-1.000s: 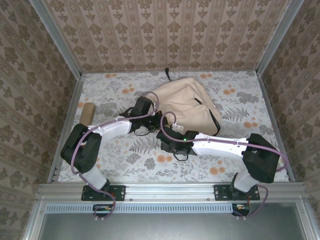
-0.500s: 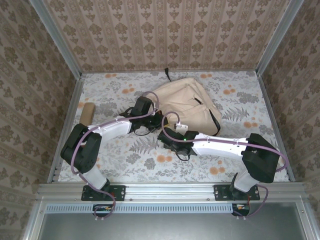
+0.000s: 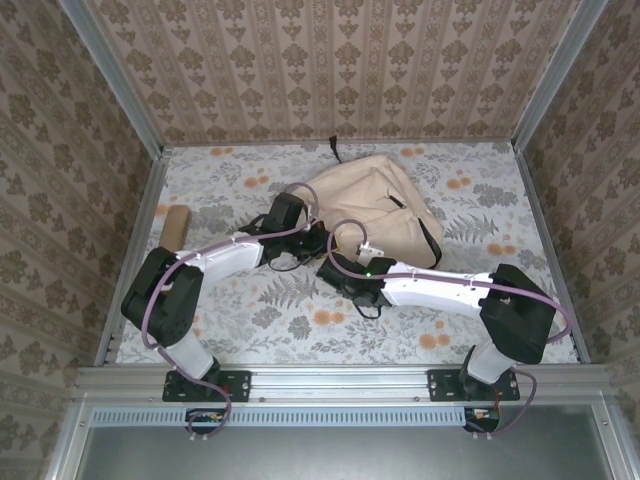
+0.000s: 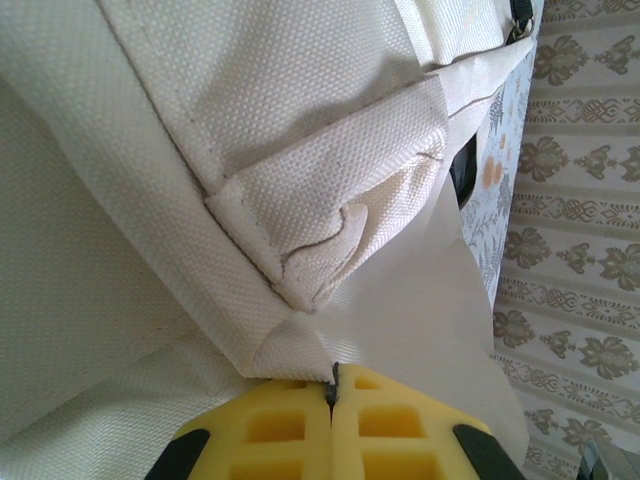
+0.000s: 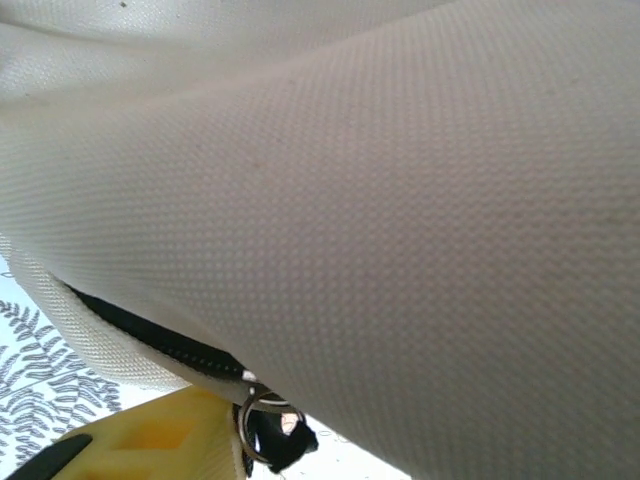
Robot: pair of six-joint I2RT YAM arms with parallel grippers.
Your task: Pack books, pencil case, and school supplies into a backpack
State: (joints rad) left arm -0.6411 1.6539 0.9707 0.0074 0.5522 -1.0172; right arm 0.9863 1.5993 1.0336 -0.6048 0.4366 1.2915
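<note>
Bright even light, faint shadows, backpack (image 5: 420, 200) fabric blurring towards edges

This looks like a robot test room made up to look like a home. The counter (image 3: 250, 320) wears a cloth with flowers and leaves. Behind the counter and on both sides of it stand walls (image 3: 330, 70) with patterned wallpaper, held by bare metal posts (image 3: 110, 75). At the counter's near edge, a left arm (image 3: 225, 258) and a right arm (image 3: 440, 292) are bolted to a metal rail (image 3: 340, 380).
</note>
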